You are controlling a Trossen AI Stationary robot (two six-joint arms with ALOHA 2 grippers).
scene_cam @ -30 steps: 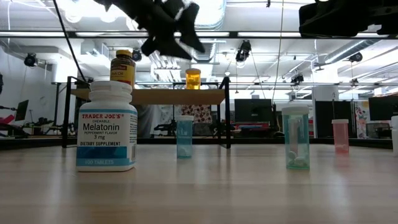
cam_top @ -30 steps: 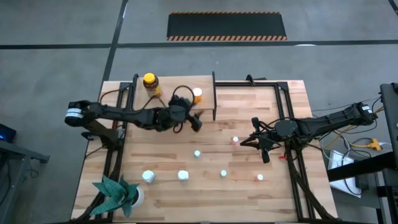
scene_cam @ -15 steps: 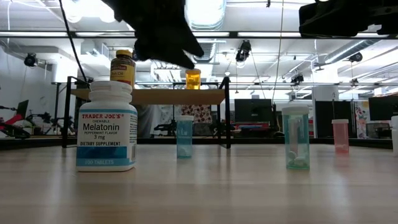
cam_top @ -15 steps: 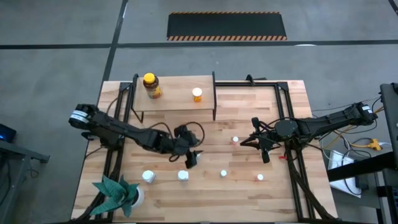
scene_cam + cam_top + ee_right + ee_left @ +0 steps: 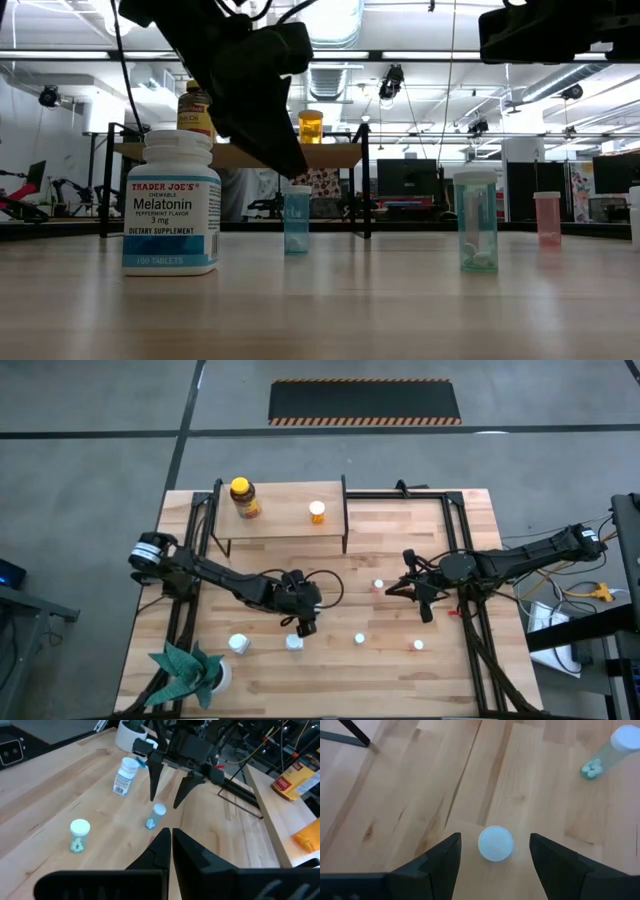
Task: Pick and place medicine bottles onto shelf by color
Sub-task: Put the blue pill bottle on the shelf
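Note:
My left gripper (image 5: 495,837) is open and points down just above a small pale-blue bottle with a white cap (image 5: 495,843), which stands upright on the table. One finger stands over each side of the cap, and neither touches it. The right wrist view (image 5: 164,800) and the low view (image 5: 290,165) also show this gripper. In the high view the gripper (image 5: 303,622) hides the bottle. The shelf (image 5: 280,525) at the far side carries an amber jar with a yellow lid (image 5: 242,496) and an orange bottle (image 5: 317,512). My right gripper (image 5: 170,834) is shut and empty at the table's right.
A white Melatonin bottle (image 5: 171,205) stands near the front edge. A clear bottle with pale pills (image 5: 475,232) and a pink bottle (image 5: 548,218) stand to the right. More small bottles (image 5: 417,645) stand along the near side. A potted plant (image 5: 190,670) is at the near left corner.
My left gripper has moved from beside the orange bottle on the shelf toward the table's near edge and down. It now stands just above the pale-blue bottle. No bottle has moved.

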